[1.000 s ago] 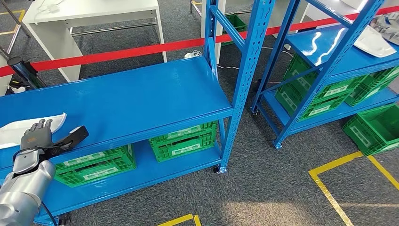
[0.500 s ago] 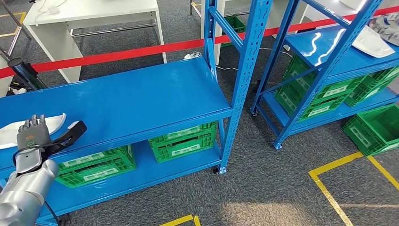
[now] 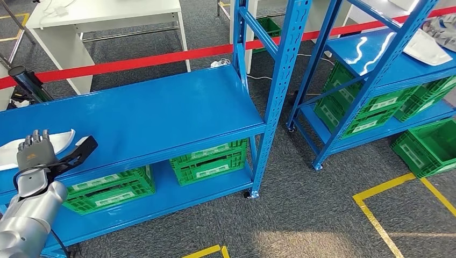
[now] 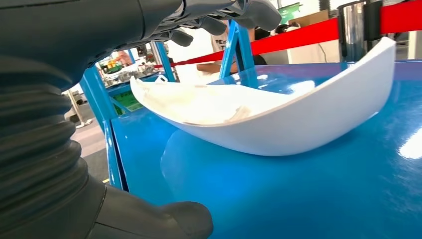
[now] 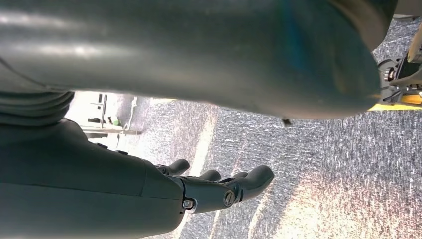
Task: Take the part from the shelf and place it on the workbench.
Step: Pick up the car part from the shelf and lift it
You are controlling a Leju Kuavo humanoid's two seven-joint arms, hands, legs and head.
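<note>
Part [image 3: 11, 152] is a thin white curved shell lying on the blue shelf [image 3: 161, 113] at the far left, hollow side up, rocking on its belly. Long axis runs left to right along the shelf, with one pointed tip [image 4: 385, 47] sticking up. Left hand [image 3: 37, 156] hovers right at it, thumb spread wide from the fingers, holding nothing. Right hand [image 5: 219, 191] hangs loose over the floor, fingers apart. I'd guess it's light, stiff, kinda slippery, so pinch the rim mid-length.
</note>
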